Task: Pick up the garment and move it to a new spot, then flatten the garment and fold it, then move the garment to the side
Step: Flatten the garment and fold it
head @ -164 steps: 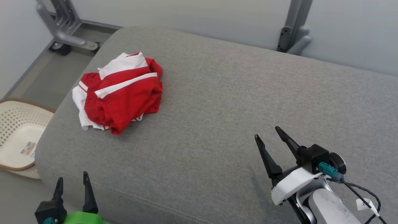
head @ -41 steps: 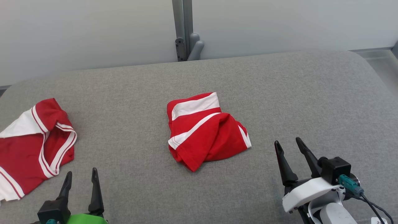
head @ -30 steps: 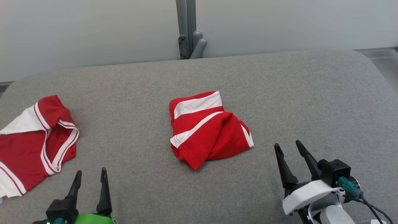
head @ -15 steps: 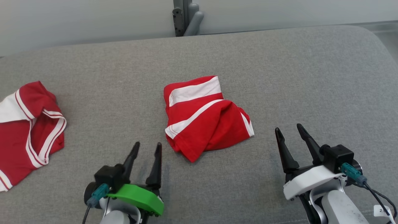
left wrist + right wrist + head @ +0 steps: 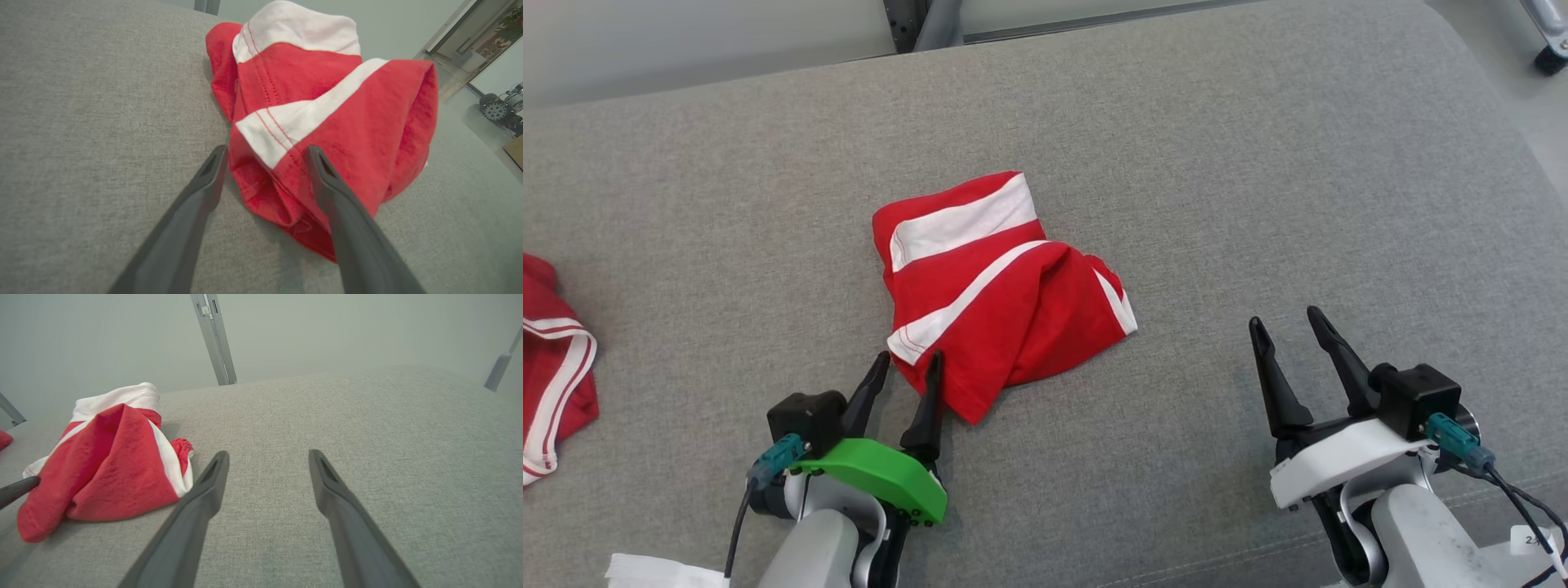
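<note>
A crumpled red garment with white stripes (image 5: 988,286) (image 5: 327,110) (image 5: 110,461) lies in the middle of the grey cushion (image 5: 1258,180). My left gripper (image 5: 907,363) (image 5: 265,153) is open at the garment's near left corner, one finger on each side of the fabric edge. My right gripper (image 5: 1286,322) (image 5: 267,455) is open above bare cushion, well to the right of the garment, with nothing between its fingers. One left finger tip (image 5: 18,488) shows at the edge of the right wrist view.
A second red and white garment (image 5: 551,367) lies at the cushion's left edge. A grey metal post (image 5: 915,16) stands behind the cushion against the pale wall. The floor shows at the top right, past the cushion's rounded corner.
The camera swung right from a pile at the cushion's left end, then tilted down. My left gripper moved forward to the garment's near corner. The right gripper moved sideways.
</note>
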Motion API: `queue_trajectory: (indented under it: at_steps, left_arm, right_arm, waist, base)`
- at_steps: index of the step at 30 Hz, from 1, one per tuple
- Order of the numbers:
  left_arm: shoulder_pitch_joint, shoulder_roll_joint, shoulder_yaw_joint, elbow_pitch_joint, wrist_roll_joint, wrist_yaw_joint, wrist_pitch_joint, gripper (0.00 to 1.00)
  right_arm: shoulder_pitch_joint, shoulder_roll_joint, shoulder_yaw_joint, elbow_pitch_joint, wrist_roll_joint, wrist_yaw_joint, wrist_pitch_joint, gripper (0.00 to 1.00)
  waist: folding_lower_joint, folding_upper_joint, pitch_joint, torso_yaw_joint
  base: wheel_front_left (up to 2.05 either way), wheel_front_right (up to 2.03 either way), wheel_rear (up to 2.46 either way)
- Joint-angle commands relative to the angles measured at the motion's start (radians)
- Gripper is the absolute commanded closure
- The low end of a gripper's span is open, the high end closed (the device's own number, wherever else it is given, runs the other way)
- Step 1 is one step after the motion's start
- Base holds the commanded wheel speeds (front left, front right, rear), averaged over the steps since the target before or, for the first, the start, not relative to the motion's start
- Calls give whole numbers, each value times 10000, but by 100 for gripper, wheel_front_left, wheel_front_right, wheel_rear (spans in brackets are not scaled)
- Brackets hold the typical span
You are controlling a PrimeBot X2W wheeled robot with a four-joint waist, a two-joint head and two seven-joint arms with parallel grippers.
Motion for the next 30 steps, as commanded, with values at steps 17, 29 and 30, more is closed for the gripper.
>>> queue_trajectory:
  at_steps: [17,29,30]
  left_arm:
    - [-277,580,404,-2144,644,-44,-6,100]
    - [-410,1879,1670,-3629,1542,-43,-1,100]
    - [-243,1957,1768,-3349,1523,-43,-1,100]
  right_arm:
    - [-176,116,71,28,126,-3,-29,0]
    - [-25,296,-44,90,208,-3,-29,0]
    - [-30,313,-32,69,209,-3,-29,0]
  waist:
    - [0,-1,113,-51]
    - [0,-1,-83,161]
    - [0,-1,-53,147]
  base:
    - [0,0,0]
    - [0,0,0]
    - [0,0,0]
